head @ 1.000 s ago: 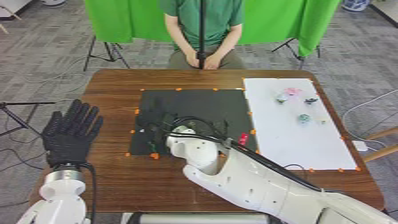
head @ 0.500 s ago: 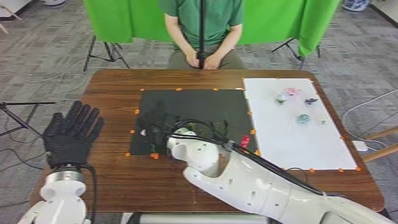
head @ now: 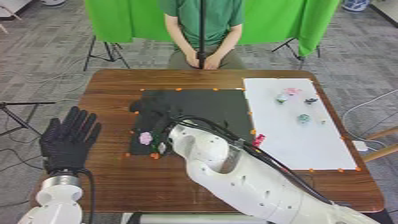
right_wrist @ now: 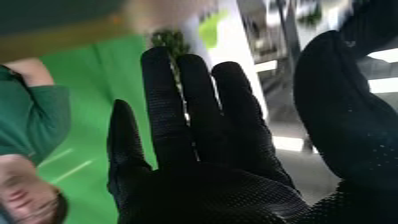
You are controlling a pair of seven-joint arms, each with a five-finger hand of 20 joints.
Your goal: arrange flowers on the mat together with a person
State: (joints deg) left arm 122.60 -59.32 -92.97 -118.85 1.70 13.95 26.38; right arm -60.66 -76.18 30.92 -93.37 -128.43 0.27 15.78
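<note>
Knocking the pink flower (head: 146, 138) could happen if the right hand (head: 155, 113) swings back too low, because the flower lies near it on the black mat (head: 213, 103). Its fingers are straight and released. Compared with the earlier frame, this hand has lifted higher, uncovering the flower.

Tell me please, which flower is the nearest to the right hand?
The pale pink flower on the black mat, toward its left edge, close to the right hand. The other flowers are farther off, on the white sheet.
</note>
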